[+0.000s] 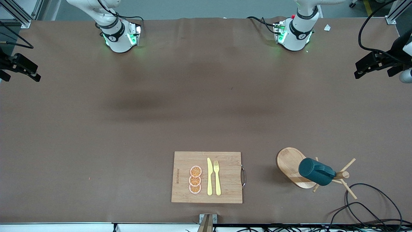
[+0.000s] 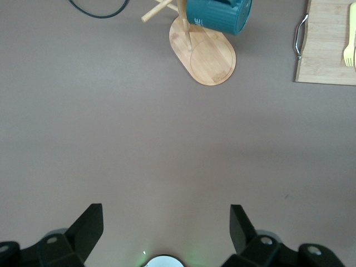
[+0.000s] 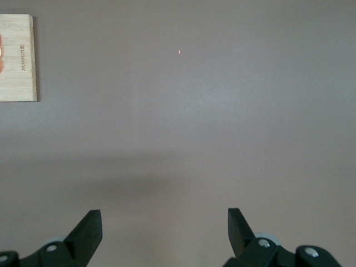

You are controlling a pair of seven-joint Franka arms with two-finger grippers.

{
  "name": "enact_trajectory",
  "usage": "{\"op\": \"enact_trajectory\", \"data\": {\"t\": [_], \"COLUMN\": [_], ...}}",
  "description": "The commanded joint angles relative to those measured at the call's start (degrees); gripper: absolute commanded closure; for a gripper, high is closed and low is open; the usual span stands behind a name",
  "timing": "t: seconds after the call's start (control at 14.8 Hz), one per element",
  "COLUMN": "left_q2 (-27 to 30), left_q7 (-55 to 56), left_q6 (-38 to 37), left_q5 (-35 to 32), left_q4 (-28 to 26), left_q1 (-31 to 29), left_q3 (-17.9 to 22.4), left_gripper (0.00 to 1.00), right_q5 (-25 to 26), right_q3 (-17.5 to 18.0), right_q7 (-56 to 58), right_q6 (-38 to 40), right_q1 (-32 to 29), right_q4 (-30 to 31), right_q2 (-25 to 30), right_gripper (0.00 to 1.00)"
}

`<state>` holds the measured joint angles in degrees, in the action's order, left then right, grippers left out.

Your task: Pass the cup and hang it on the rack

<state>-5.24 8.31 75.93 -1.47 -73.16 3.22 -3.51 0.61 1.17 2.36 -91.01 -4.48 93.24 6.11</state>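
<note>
While both arms wait high above bare brown tabletop [image 1: 128, 129], the cup [image 1: 316, 171] hangs on a peg of the rack [image 1: 291, 162], tilted with its base upward, near the tabletop's edge closest to the front camera, toward the left arm's end. The left gripper [image 2: 167, 228] holds nothing, fingers spread wide; the right gripper [image 3: 164, 229] is likewise wide and empty. A cutting board [image 1: 225, 193] (with knife, fork and orange slices) sits mid-edge, beside the rack.
</note>
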Motion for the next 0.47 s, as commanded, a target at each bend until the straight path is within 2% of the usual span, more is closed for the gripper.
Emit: {"op": "enact_trajectory", "data": {"t": [0.0, 0.41], "left_q2": [3.48, 4.71], "left_q7": [-0.67, -0.14], "left_q6": [0.09, 0.35], "left_q5": [1.82, 1.91], "left_q4": [-4.27, -5.94], "left_q1": [1.0, 0.48], "left_q3": [1.58, 0.96], "left_gripper": [0.0, 0.0], "right_q5": [-0.35, -0.44], "right_q3": [-0.11, -0.02], "right_q7": [-0.52, -0.6], "right_q6": [-0.04, -0.13], "right_q1": [-0.18, -0.18], "right_q4": [0.71, 0.63], "right_q2": [1.1, 1.1], "right_gripper": [0.0, 0.0]}}
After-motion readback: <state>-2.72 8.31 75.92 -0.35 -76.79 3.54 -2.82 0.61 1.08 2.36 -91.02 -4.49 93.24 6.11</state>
